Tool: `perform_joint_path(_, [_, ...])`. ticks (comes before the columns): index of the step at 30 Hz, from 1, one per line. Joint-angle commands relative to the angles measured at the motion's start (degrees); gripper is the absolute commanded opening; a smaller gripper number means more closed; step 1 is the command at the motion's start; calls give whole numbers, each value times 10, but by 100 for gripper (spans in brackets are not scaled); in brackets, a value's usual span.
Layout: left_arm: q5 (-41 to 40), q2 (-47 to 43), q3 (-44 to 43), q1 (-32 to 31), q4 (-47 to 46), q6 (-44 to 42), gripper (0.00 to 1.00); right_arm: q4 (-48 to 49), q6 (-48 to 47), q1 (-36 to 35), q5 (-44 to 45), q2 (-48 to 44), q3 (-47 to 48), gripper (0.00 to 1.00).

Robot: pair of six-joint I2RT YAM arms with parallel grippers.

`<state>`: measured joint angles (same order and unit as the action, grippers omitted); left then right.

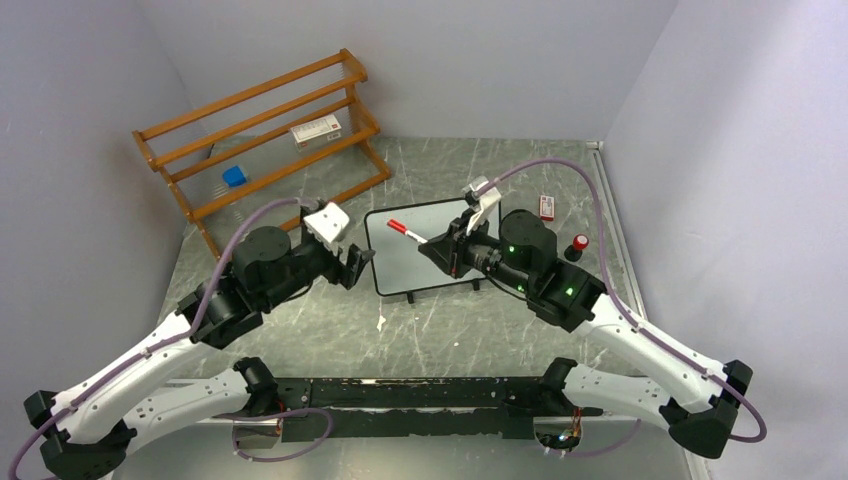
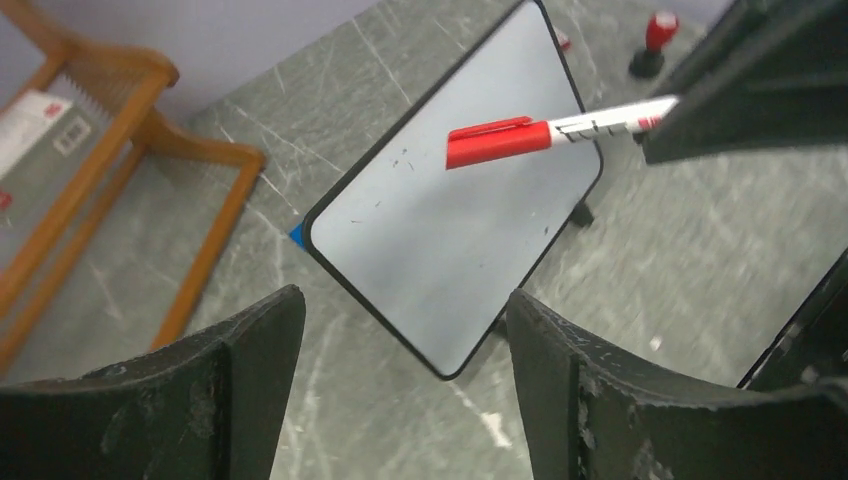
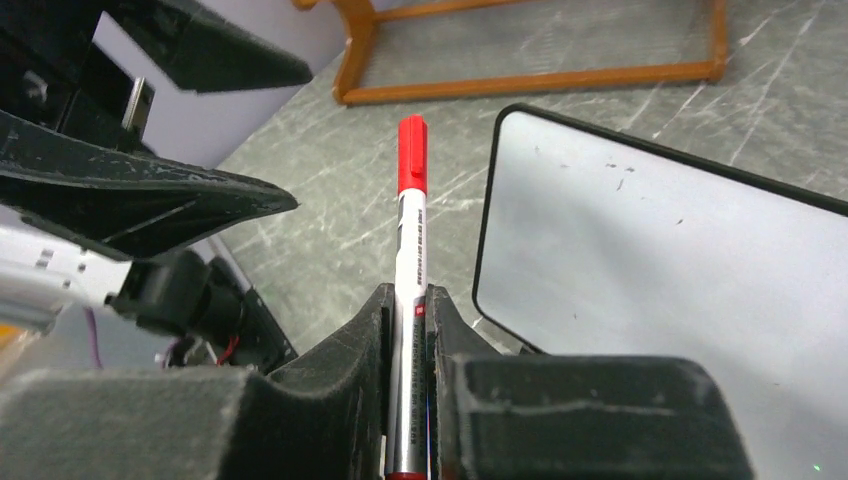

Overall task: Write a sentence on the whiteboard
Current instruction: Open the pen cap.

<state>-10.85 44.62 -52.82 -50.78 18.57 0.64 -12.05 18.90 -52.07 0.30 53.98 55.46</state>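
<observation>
The whiteboard (image 1: 400, 265) lies at the table's middle, white with a thin black frame. Its face is blank apart from a few tiny specks, and no red sentence shows on it. My right gripper (image 1: 440, 250) is shut on a white marker (image 1: 408, 233) with its red cap on, holding it above the board with the cap pointing left. In the right wrist view the marker (image 3: 410, 230) sticks out between the fingers, the board (image 3: 680, 270) to its right. My left gripper (image 2: 405, 340) is open and empty, just off the board's (image 2: 450, 230) left corner, facing the marker (image 2: 540, 132).
A wooden rack (image 1: 260, 130) stands at the back left, holding a blue item (image 1: 234, 176) and a white labelled box (image 1: 316, 130). A small red-and-white object (image 1: 546, 207) and a red-topped black knob (image 1: 579, 245) sit right of the board. A white scrap (image 1: 381, 322) lies in front.
</observation>
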Motion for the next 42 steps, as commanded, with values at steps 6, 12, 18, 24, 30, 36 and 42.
perform_joint_path(6, [223, -9, -26, 1, 44, -265, 83, -94, -124, 14, -161, -10, 29, 0])
perform_joint_path(12, [342, 56, -81, 1, 105, -275, 81, -113, -184, 14, -197, -18, 34, 0])
perform_joint_path(18, [413, 113, -108, 2, 127, -283, 77, -138, -227, 14, -212, -23, 49, 0])
perform_joint_path(24, [464, 134, -118, 12, 132, -304, 72, -140, -241, 14, -226, -33, 41, 0])
perform_joint_path(30, [585, 188, -154, 93, 182, -329, 59, -131, -252, 14, -228, -40, 31, 0])
perform_joint_path(36, [678, 229, -185, 150, 209, -341, 53, -122, -251, 14, -230, -36, 26, 0])
perform_joint_path(42, [714, 224, -168, 151, 165, -309, 53, -108, -243, 14, -235, -33, 19, 0])
